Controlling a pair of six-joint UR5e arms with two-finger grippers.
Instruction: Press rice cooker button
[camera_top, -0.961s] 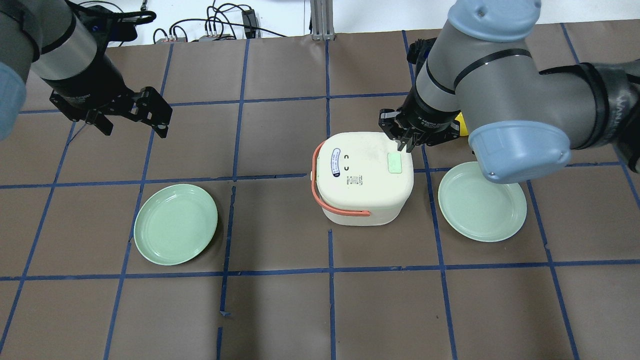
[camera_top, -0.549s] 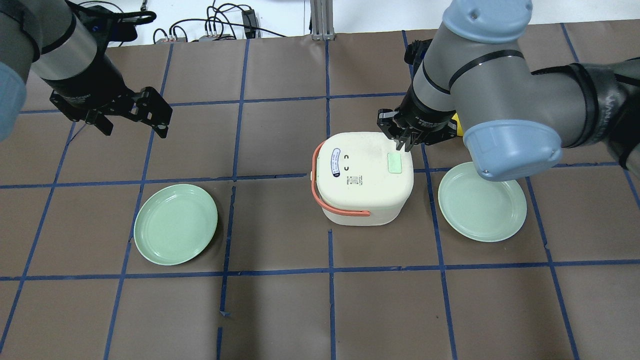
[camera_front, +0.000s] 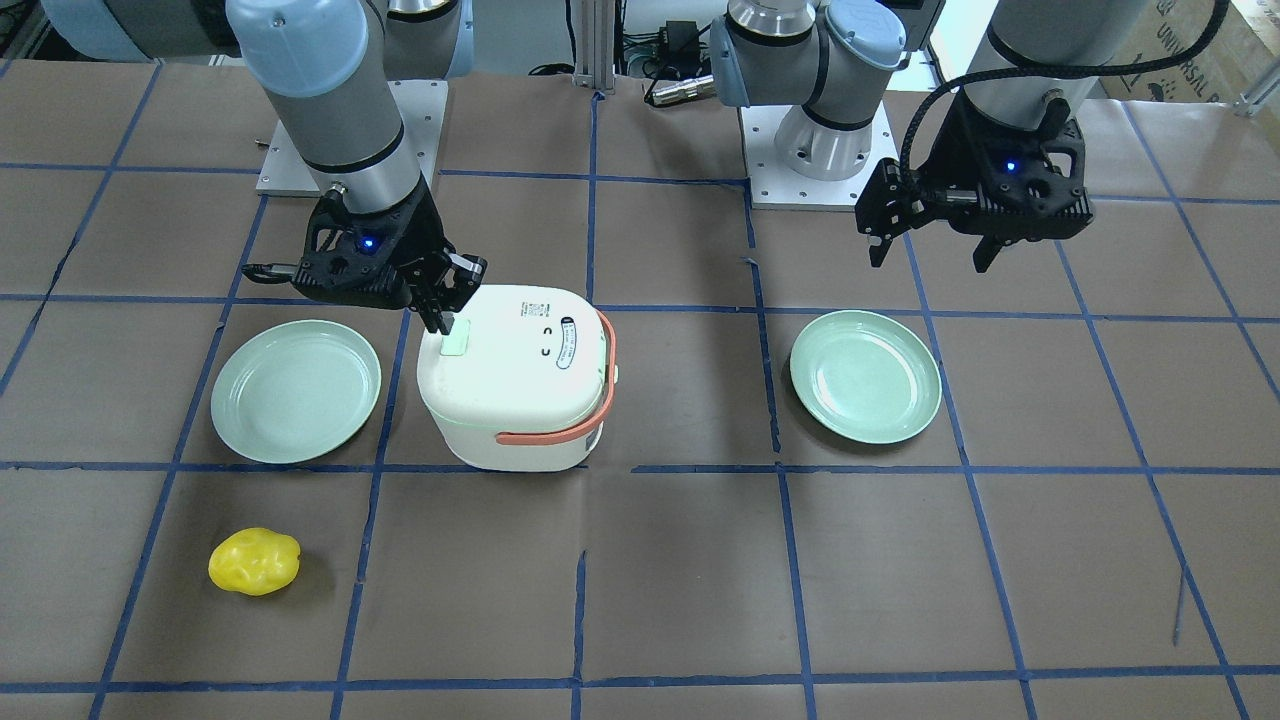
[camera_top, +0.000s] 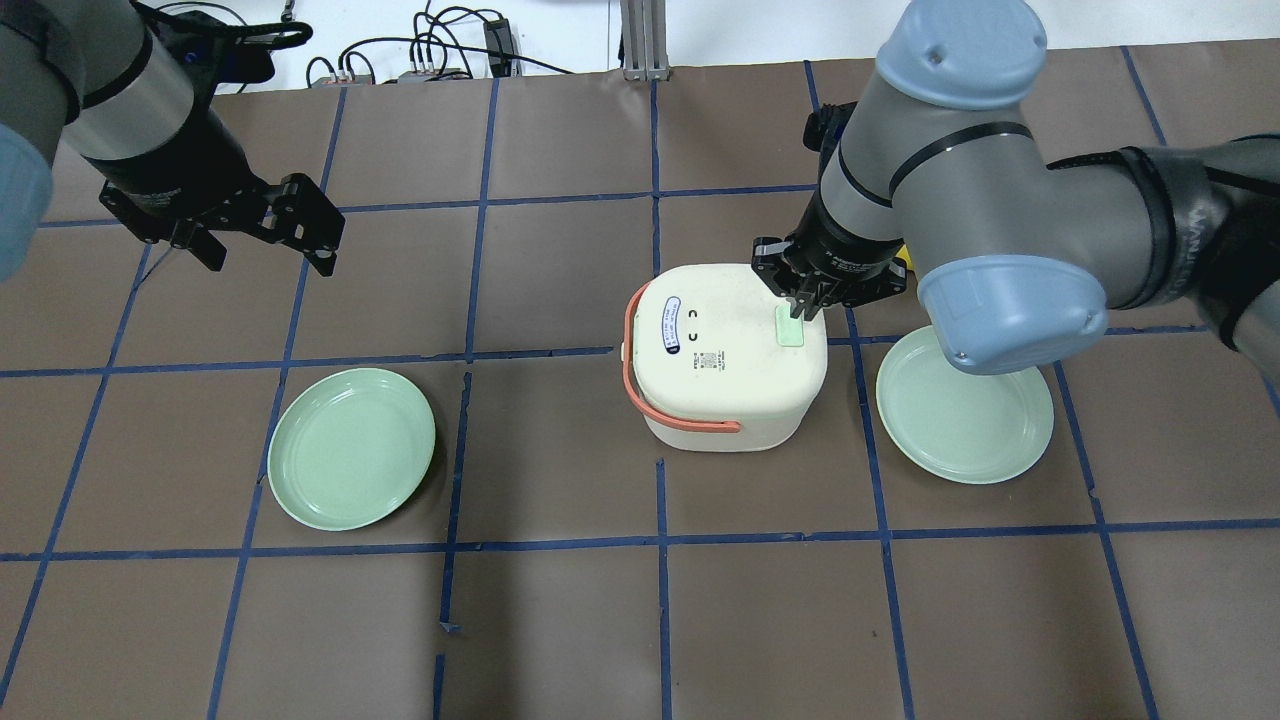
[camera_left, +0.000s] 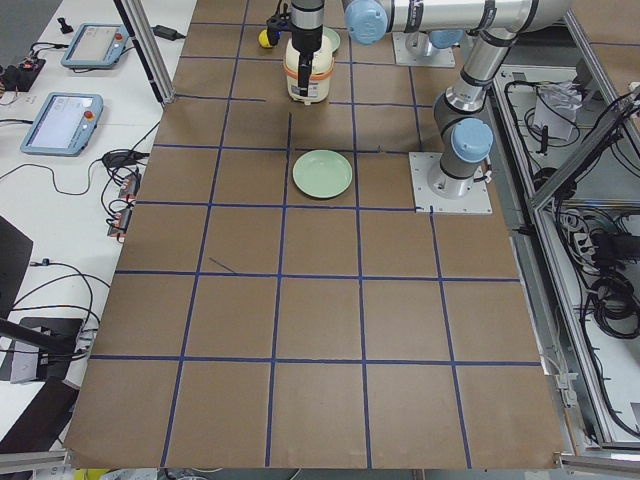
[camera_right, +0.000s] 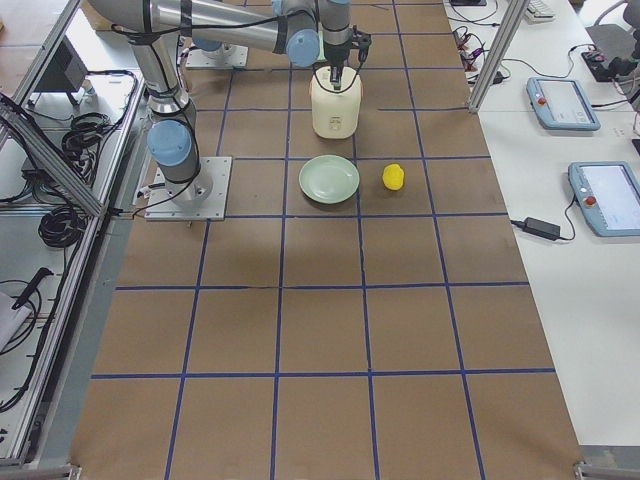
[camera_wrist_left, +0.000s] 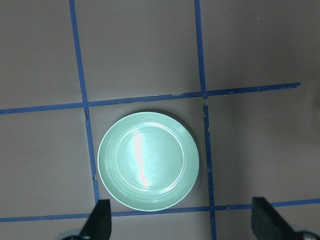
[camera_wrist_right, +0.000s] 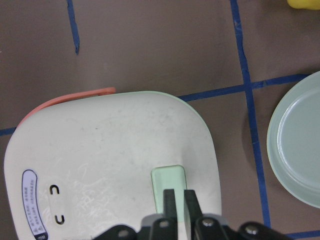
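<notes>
At the middle of the brown bench (camera_top: 560, 620), the right claw (camera_wrist_right: 179, 196), clenched on nothing, sets its tips at the edge of the small mint-green square button (camera_wrist_right: 167, 176) on the white rounded rice cooker (camera_top: 720, 390). Contact is unclear, so the press itself looks undone. The left claw (camera_top: 270, 260) hangs released, well apart.

"UNIVERSAL", apparently, on cardboard box (camera_front: 1196, 52)

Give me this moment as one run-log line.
right tool: shut, tips at button, contact unclear | left tool: open, away from cooker
</notes>
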